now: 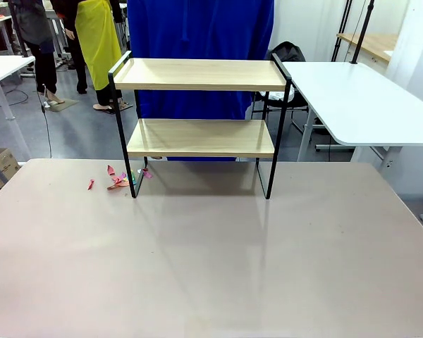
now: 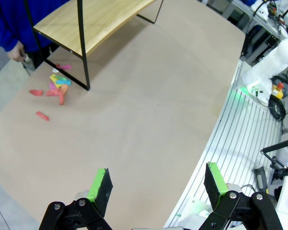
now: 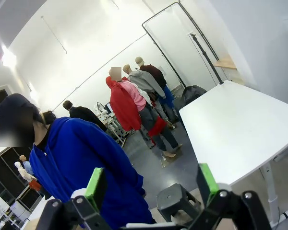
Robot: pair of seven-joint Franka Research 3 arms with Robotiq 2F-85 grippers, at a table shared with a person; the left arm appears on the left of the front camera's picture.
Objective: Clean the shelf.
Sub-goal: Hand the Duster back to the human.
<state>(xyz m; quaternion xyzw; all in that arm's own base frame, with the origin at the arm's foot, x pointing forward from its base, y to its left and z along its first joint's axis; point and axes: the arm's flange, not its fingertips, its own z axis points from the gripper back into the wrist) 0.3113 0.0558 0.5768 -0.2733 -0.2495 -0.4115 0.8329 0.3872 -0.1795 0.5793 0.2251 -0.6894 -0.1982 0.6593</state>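
Plainly, the shelf [image 1: 201,116] is standing upright on the far middle of the tan table [image 1: 211,260], its four black legs planted near the far edge and its two light wood boards lying bare, one above the other. That placement is putting it right in front of the person in blue [image 1: 197,49], who is standing just behind it on the far side, and it is leaving the whole near half of the table free for the arms to work in.

Just beside the shelf's near-left leg, a small heap of coloured scraps [image 1: 118,180] is lying on the table, pink and red mostly, with one red piece [image 1: 91,184] a little farther left. In the left wrist view the same litter [image 2: 56,87] is sitting at the foot of that leg, some of it under the lower board's edge. Judging by the task, this is likely the mess that is waiting to be cleared.

The left gripper [image 2: 158,187] is hanging high over the near part of the table, jaws spread wide and holding nothing, well apart from the scraps. The right gripper [image 3: 151,184] is pointing up and away toward the room, jaws equally wide and empty, with the white side table [image 3: 235,124] beyond it.
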